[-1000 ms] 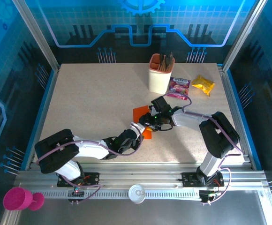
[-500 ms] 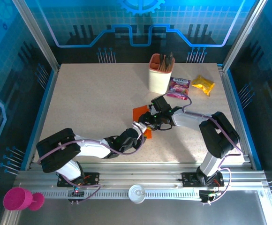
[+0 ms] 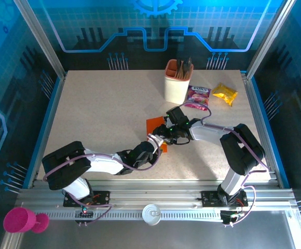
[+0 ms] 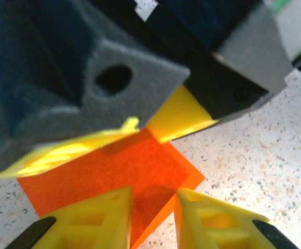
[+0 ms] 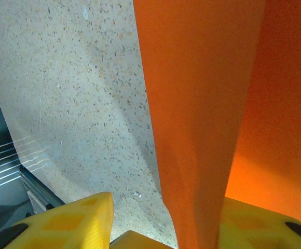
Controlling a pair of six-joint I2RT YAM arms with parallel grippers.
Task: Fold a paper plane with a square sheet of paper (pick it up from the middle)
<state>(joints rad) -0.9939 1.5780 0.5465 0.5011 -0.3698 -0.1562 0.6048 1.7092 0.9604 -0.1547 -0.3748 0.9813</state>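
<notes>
The square sheet of paper [image 3: 154, 126] is bright orange and lies partly folded on the speckled table, between both grippers. My left gripper [image 3: 159, 141] comes in low from the near side. Its yellow fingertips [image 4: 120, 206] straddle the paper's near edge [image 4: 140, 171] with a narrow gap between them, and nothing is pinched. My right gripper [image 3: 169, 133] is down on the sheet from the right, and its yellow fingers [image 4: 180, 115] press on the paper. A raised flap of the paper [image 5: 197, 104] stands between the right gripper's [image 5: 166, 207] fingers, against one of them and apart from the other.
A peach holder cup [image 3: 176, 87] with dark utensils stands at the back. A purple snack packet [image 3: 198, 96] and a yellow packet [image 3: 225, 94] lie to its right. Metal rails edge the table. A pink cup [image 3: 19, 220] sits off the table at the front left.
My left gripper has crept forward to the paper's near edge and its jaws have narrowed. The right gripper has stayed essentially in place on the sheet.
</notes>
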